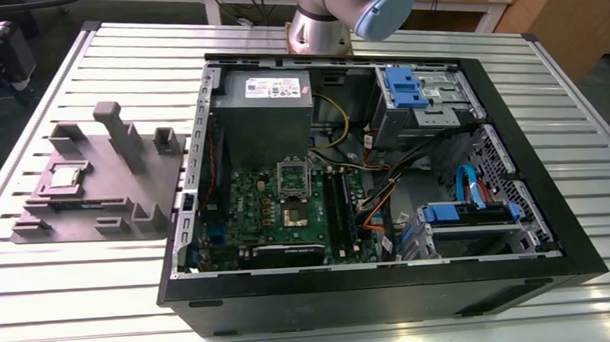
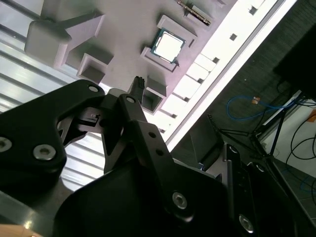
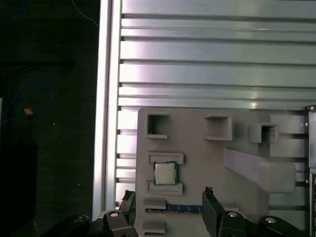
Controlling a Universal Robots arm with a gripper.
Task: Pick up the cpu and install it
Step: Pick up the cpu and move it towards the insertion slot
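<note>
Gripper [image 3: 169,192], fingers spread, hovers over cpu [image 3: 165,173]; exterior view adds the open computer case [image 1: 370,292].

cpu [image 3: 165,173], silver, flat, in grey fixture [image 3: 197,148]

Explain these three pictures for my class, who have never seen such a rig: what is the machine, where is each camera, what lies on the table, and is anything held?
The machine is one robot arm with a two-fingered gripper. The exterior view comes from a camera off the arm, looking down on a ribbed metal table. On it sit an open computer case, its motherboard exposed, and, at the exterior view's left, a grey fixture block. The cpu, a small shiny square chip, lies in a pocket of that block. Both wrist views come from cameras riding on the arm, looking past the gripper at the block. The gripper's fingers stand apart over the block, near the cpu, holding nothing: the chip is not yet picked up.
</note>
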